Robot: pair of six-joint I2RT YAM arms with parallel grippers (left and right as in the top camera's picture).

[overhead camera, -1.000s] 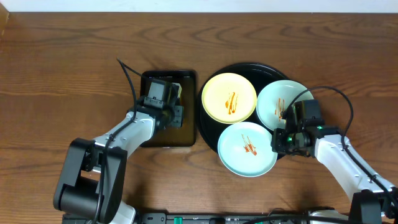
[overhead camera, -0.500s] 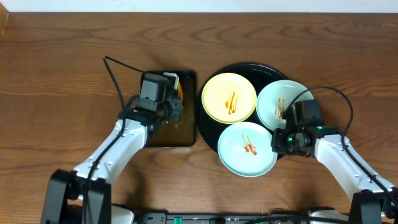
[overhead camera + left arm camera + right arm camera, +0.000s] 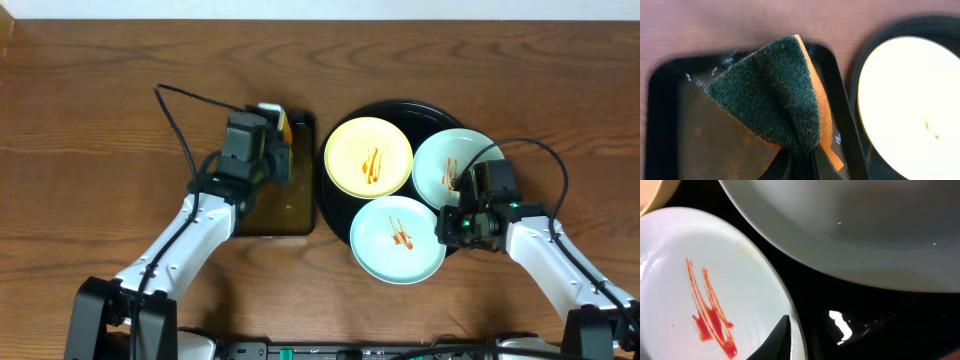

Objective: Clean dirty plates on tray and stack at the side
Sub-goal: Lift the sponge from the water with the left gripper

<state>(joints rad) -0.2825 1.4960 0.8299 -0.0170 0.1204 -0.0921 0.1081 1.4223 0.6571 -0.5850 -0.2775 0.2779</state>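
Sponge in hand, three sauce-streaked plates on the tray.
Overhead: my left claw hangs over the black pan. The yellow plate, back mint plate and front mint plate sit on the tray. Left wrist: that claw is pinched tight on the soft sponge. Right wrist: the right claw straddles the front mint plate's rim, but I cannot tell whether it is clamped. The plates look stiff, glossy and likely slick, so I would grip at the rim.

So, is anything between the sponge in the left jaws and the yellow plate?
Nothing visible blocks it. The sponge hangs over the right side of the pan; only its rim and the rim of the tray lie between it and the yellow plate, both seemingly low.
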